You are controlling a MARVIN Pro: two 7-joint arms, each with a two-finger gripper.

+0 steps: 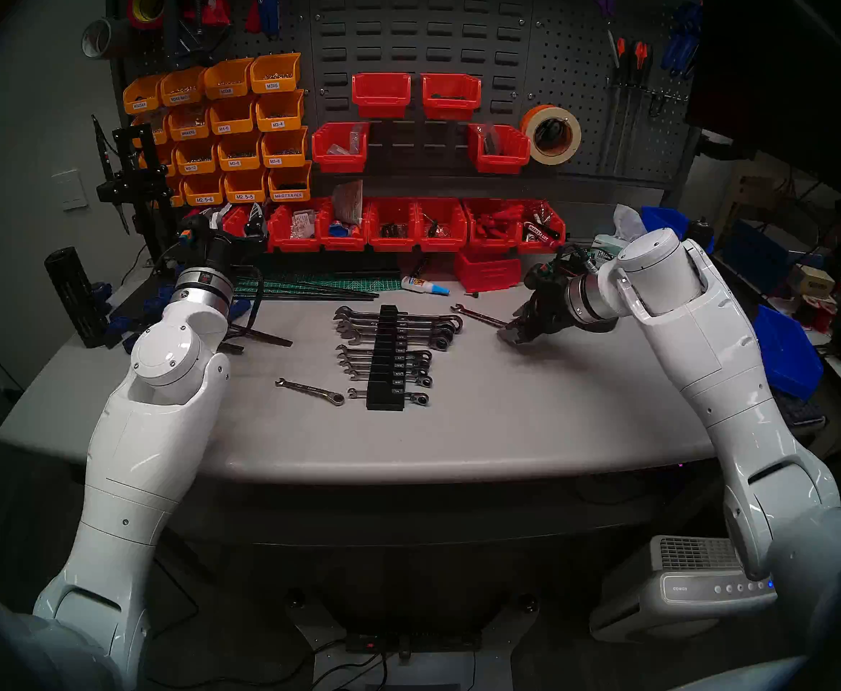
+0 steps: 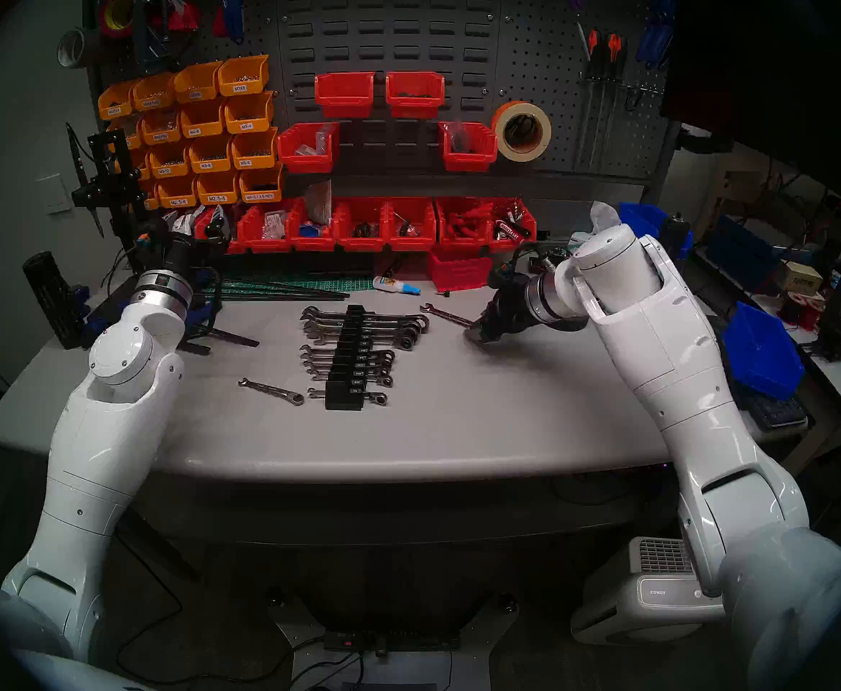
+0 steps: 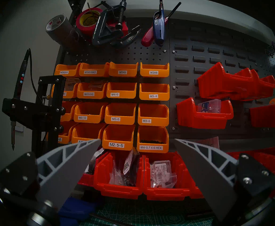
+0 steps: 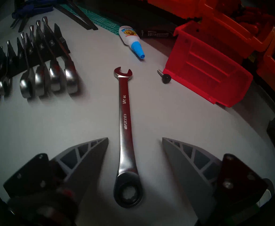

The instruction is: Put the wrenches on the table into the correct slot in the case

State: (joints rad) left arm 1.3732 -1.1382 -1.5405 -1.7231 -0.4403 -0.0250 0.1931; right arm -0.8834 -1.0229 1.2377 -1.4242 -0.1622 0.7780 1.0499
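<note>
Risk: right pincer (image 4: pixel 135 140), fingers apart, straddles shank of long 1/2 wrench (image 4: pixel 125 123) lying flat on desk (image 1: pixel 533 401); thin chrome may slip or pivot if closed off-centre, tips may scrape desk. Wrench right of black rack (image 1: pixel 386 358), near red bin (image 4: pixel 205 70). Short wrench (image 1: pixel 311 391) left of rack. Right arm angled down-left; left pincer (image 3: pixel 137 140) apart, raised toward bins.

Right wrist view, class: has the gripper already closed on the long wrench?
No: the long wrench lies flat on the table, with a gap between it and each finger of the right gripper.
</note>
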